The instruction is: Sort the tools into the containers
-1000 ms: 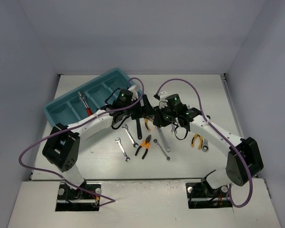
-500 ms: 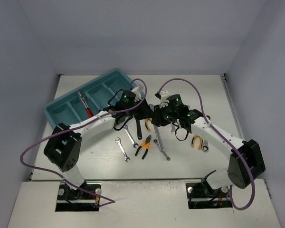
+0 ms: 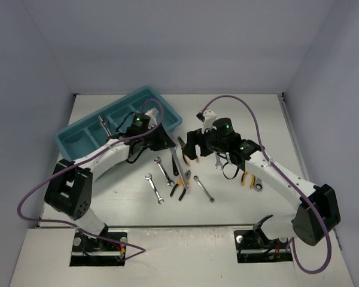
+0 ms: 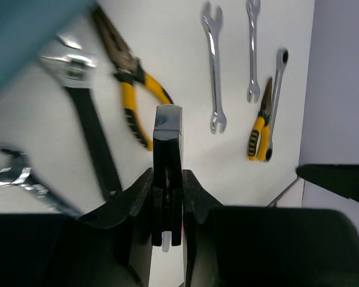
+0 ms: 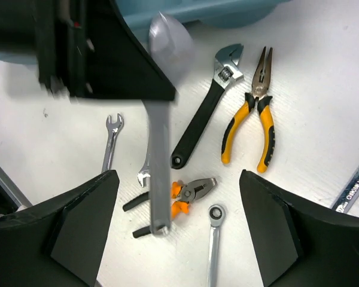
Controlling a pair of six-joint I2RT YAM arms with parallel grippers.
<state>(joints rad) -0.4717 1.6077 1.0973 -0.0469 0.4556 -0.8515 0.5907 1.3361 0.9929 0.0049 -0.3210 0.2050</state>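
Note:
My left gripper (image 3: 165,143) is shut on one end of a long silver wrench (image 3: 177,166), which slants down over the tools in the middle of the table. In the left wrist view the jaws (image 4: 167,176) pinch this wrench (image 4: 167,137) edge-on. My right gripper (image 3: 189,149) stands open just right of it. In the right wrist view its wide-apart fingers (image 5: 178,179) flank the hanging wrench (image 5: 158,167) without touching. The teal tray (image 3: 78,140) lies at the back left, with a red-handled tool (image 3: 107,133) in one compartment.
On the table lie silver wrenches (image 3: 154,188) (image 3: 163,170) (image 3: 203,187), orange-handled pliers (image 3: 179,185) and, further right, yellow pliers (image 3: 246,177) beside a ratchet wrench (image 3: 258,184). A black-handled adjustable wrench (image 5: 206,116) and yellow long-nose pliers (image 5: 257,119) lie near the tray (image 5: 215,12).
The long wrench passed from right to left: my left gripper shut on it, then the right gripper opened and let go. The left arm has swung left towards the tray with it.

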